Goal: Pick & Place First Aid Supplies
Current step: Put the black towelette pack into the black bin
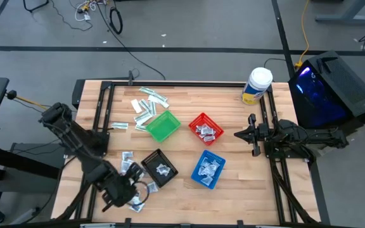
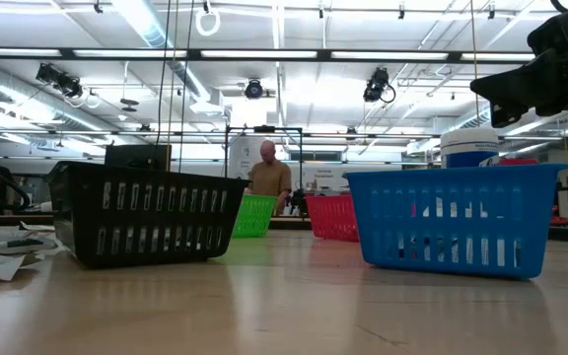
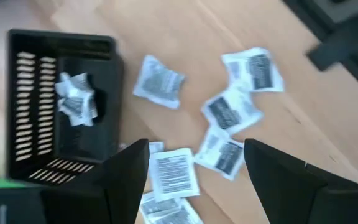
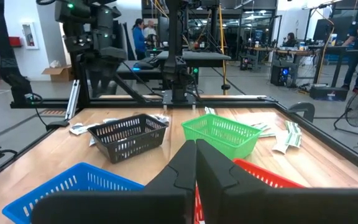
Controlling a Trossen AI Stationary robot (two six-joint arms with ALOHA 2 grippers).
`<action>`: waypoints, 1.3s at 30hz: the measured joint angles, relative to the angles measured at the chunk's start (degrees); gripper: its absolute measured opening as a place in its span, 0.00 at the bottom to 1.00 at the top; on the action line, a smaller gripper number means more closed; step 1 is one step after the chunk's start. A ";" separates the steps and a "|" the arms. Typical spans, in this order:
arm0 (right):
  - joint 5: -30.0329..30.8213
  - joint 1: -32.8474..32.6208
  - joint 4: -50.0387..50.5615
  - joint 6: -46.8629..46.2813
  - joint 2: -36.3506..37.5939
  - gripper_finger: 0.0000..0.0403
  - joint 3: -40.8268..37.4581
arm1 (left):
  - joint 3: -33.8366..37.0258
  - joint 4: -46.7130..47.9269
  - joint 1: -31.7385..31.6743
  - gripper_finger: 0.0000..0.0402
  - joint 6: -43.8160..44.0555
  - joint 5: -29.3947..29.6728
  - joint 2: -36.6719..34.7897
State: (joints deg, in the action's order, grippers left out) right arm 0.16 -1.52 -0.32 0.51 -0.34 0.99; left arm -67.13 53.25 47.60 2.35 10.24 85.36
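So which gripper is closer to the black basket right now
Left. The left gripper hovers open just beside the black basket, over loose packets; the right gripper waits shut across the table.

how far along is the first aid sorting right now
Partly done: the black basket, red basket and blue basket each hold packets. In hand: the left tool hangs open over loose sachets beside the black basket. Left: those sachets and the strips by the green basket. The right tool waits shut.
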 joint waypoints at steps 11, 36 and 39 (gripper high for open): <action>0.00 -0.02 0.00 0.02 0.00 0.03 0.00 | 0.04 -1.99 5.63 0.68 -0.09 -1.81 0.02; -0.01 0.00 -0.02 0.02 0.00 0.03 0.00 | 3.85 -6.54 4.33 0.93 -19.48 -7.31 5.17; 0.00 -0.02 -0.02 0.02 0.02 0.03 0.00 | 7.07 -9.38 4.36 0.92 -19.98 -7.82 5.09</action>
State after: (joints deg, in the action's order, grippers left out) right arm 0.16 -1.54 -0.34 0.53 -0.32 0.99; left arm -60.06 43.87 51.96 -17.63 2.42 90.45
